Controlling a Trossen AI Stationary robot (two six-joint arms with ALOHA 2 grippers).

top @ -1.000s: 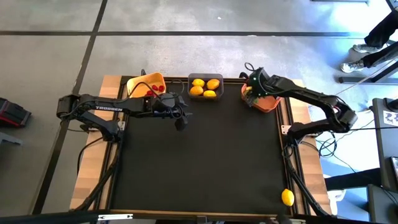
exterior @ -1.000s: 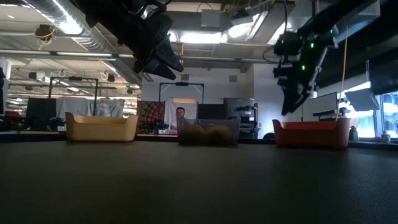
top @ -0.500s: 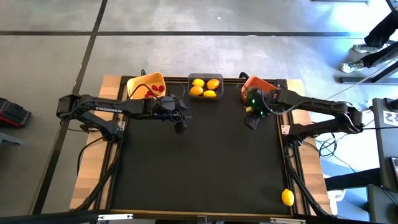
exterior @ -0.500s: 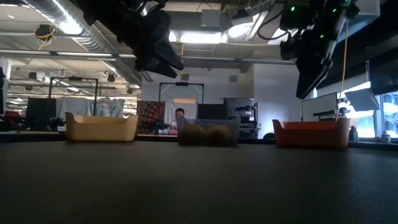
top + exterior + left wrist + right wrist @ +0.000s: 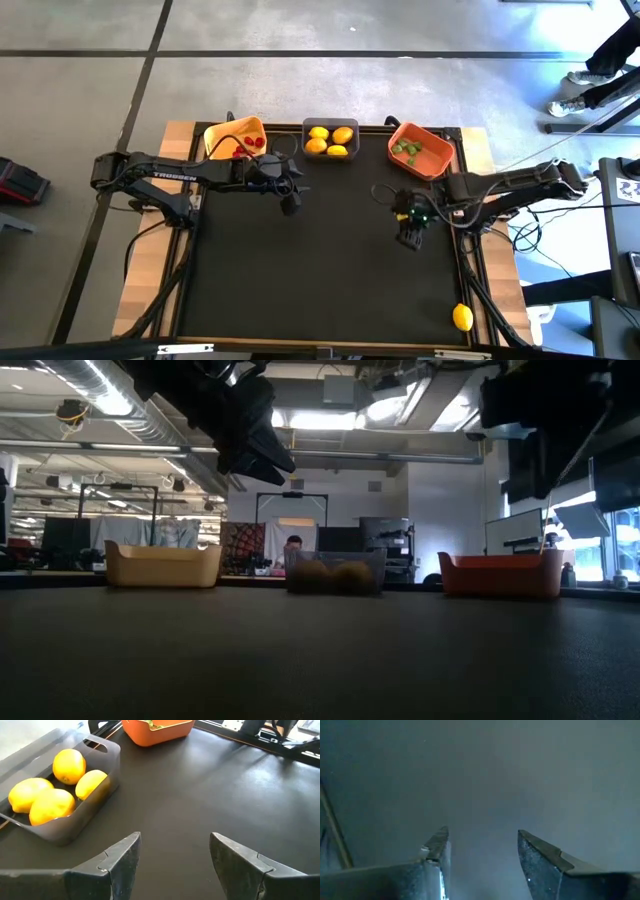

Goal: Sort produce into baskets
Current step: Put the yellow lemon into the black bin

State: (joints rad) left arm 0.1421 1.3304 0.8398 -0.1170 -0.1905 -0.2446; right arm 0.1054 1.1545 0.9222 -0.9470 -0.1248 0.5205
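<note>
Three baskets stand along the table's far edge: a yellow-orange basket (image 5: 234, 138) with red pieces, a dark grey basket (image 5: 331, 139) with several yellow lemons (image 5: 52, 802), and an orange basket (image 5: 421, 150) with green pieces. One lemon (image 5: 462, 318) lies alone near the table's near right corner. My left gripper (image 5: 290, 198) hovers open above the mat, near the grey basket, with nothing between its fingers (image 5: 125, 857). My right gripper (image 5: 410, 238) hangs open and empty over the mat's right part, pointing steeply down (image 5: 480, 845).
The black mat (image 5: 320, 260) is framed by a wooden table border (image 5: 150, 250). Cables run down both table sides. A person's legs (image 5: 600, 70) show beyond the far right corner.
My right gripper has swung away from the orange basket toward the table's near edge, out over the mat, tipping down more steeply and rolling as it went. The orange basket with its green pieces now shows uncovered. My left gripper has kept still.
</note>
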